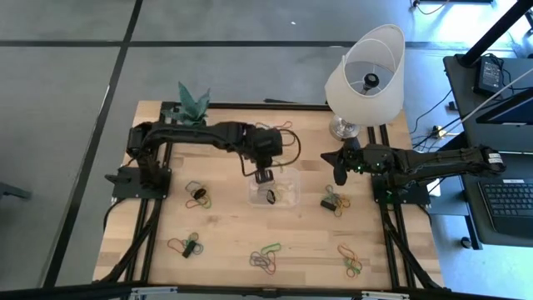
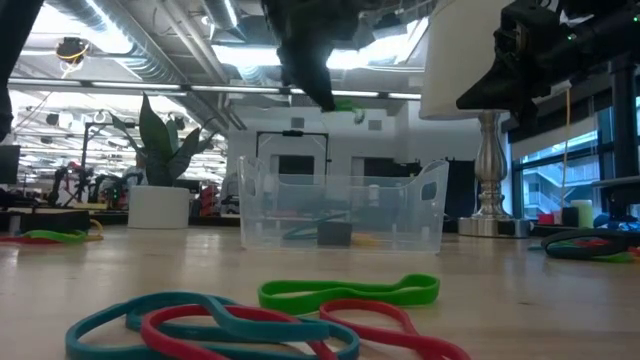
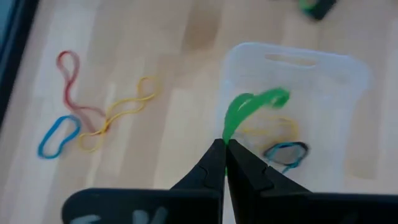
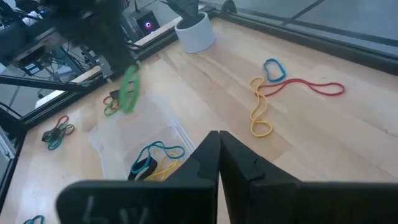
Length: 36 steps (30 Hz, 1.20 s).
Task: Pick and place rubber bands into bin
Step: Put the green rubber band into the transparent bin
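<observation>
The clear bin (image 1: 287,185) stands mid-table with yellow, blue and black rubber bands (image 3: 283,149) inside. My left gripper (image 3: 224,144) hovers above the bin's left part (image 1: 265,177), shut on a green rubber band (image 3: 252,104). The right wrist view shows that band (image 4: 129,90) hanging over the bin (image 4: 106,140). My right gripper (image 1: 340,173) waits shut to the right of the bin, holding nothing. Clusters of rubber bands lie flat on the table (image 1: 198,196), (image 1: 265,257), (image 1: 333,202). My left gripper pinches one end of the green band's loop (image 3: 227,134) between its two fingertips. The fingers slant downward from the table's left side. The band dangles beyond the tips, slack and lifted clear, above the bin's open top (image 2: 345,103).
A white lamp (image 1: 366,79) stands at the far right and a white plant pot (image 4: 194,32) at the far left. More bands lie near the front edge (image 1: 187,246), (image 1: 350,262) and at the far side (image 1: 283,129). Black frame rails run along both table sides.
</observation>
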{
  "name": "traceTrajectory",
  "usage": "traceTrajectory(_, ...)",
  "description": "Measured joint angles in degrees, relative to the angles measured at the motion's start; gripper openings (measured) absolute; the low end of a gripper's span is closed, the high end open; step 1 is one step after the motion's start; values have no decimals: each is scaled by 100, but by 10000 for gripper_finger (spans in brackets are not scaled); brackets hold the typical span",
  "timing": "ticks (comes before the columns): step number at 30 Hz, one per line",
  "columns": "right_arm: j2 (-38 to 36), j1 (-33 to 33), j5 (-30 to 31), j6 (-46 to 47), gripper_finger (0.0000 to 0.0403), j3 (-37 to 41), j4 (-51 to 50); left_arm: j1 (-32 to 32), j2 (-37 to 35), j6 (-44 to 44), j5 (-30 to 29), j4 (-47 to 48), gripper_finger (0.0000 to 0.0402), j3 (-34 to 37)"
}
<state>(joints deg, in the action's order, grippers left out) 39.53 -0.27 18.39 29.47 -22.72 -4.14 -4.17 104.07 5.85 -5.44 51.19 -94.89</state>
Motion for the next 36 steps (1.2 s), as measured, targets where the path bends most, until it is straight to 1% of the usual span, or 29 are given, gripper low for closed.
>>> traceTrajectory(6, 0, 0, 0, 29, 12, 0, 2, 305, 76, 21, -157, -236, 3, 0)
traceTrajectory(10, 0, 0, 0, 37, 12, 0, 0, 363, 281, -95, -40, -265, 3, 0)
traceTrajectory(12, 7, 0, 0, 95, 12, -2, 0, 403, 431, -105, 53, -281, 3, 0)
traceTrajectory(17, 46, 2, 1, 753, 12, -4, -45, 516, 846, -171, 107, -99, 3, 0)
traceTrajectory(20, 46, 2, -2, 783, 12, -4, -100, 569, 1150, -182, 104, 69, 3, 1)
traceTrajectory(23, 46, 2, -2, 793, 12, -4, -156, 604, 1369, 80, 109, 96, 4, 4)
traceTrajectory(25, 46, 2, -2, 798, 12, -4, -157, 611, 1495, 87, 275, 136, 7, 4)
traceTrajectory(28, 46, 4, -1, 801, 12, -4, -157, 639, 1536, 82, 450, 166, 23, 7)
traceTrajectory(36, 46, 2, -2, 712, 12, -4, -185, 572, 1327, 193, 346, 118, 91, -4)
